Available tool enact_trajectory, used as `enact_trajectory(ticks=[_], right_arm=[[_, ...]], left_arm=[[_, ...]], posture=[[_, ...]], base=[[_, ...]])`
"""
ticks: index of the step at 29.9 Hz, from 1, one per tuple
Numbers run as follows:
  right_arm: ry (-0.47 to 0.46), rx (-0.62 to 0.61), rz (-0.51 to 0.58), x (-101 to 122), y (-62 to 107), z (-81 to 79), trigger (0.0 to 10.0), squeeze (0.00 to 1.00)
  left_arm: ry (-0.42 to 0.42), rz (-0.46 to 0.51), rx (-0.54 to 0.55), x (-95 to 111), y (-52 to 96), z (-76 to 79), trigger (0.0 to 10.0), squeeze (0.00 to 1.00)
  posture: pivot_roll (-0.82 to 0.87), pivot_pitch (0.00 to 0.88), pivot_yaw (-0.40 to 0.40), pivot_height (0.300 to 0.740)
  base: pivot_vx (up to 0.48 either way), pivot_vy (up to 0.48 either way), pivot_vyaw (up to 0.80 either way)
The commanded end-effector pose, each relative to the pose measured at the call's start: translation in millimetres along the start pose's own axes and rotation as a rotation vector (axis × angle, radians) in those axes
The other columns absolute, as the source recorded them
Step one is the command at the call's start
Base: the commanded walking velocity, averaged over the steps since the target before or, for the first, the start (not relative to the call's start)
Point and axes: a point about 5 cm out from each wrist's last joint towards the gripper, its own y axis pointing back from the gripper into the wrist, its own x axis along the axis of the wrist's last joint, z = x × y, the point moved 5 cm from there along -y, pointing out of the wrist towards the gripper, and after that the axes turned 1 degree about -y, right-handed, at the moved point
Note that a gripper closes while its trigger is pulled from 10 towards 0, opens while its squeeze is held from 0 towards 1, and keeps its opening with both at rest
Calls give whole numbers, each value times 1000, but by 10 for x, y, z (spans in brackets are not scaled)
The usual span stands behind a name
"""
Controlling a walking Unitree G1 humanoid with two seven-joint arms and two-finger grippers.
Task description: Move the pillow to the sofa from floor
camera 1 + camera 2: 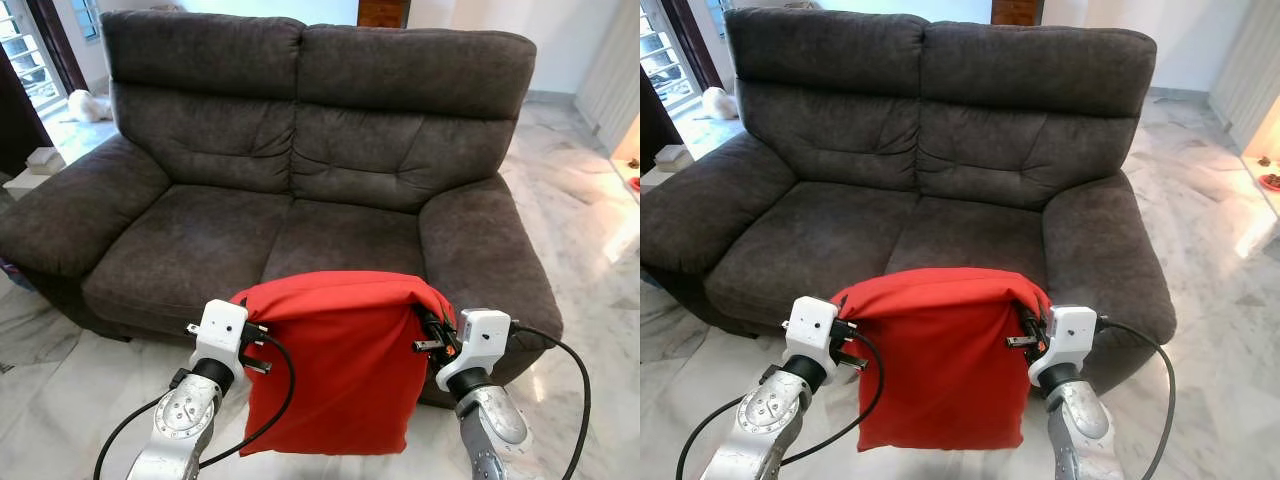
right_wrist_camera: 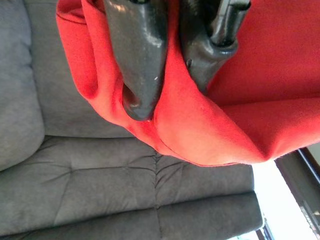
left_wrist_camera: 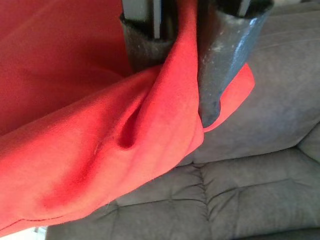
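From the head, a red pillow (image 1: 335,360) hangs in the air just near of a dark grey sofa (image 1: 290,150), clear of the white marble floor (image 1: 60,370), its top edge folded over between the left gripper (image 1: 252,333) and right gripper (image 1: 432,328); a window (image 1: 20,50) lies far left, a wooden cabinet (image 1: 383,12) beyond the sofa back. At the left wrist, both black fingers (image 3: 220,65) clench a red fold, tufted sofa cushions beyond; at the right wrist, the fingers (image 2: 137,55) likewise pinch the pillow's edge over the sofa seat.
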Motion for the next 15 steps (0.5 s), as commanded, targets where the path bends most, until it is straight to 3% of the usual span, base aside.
enact_trajectory(ticks=[1,15], right_arm=[[26,-34,109,283,-23,92,10000,0],[82,-31,121,298,-30,80,10000,0]], left_arm=[[-12,104,62,267,-11,-175,10000,0],[-14,112,62,288,-8,-181,10000,0]], posture=[[103,79,-2,740],[112,75,-10,740]], base=[[352,0,-538],[352,0,0]])
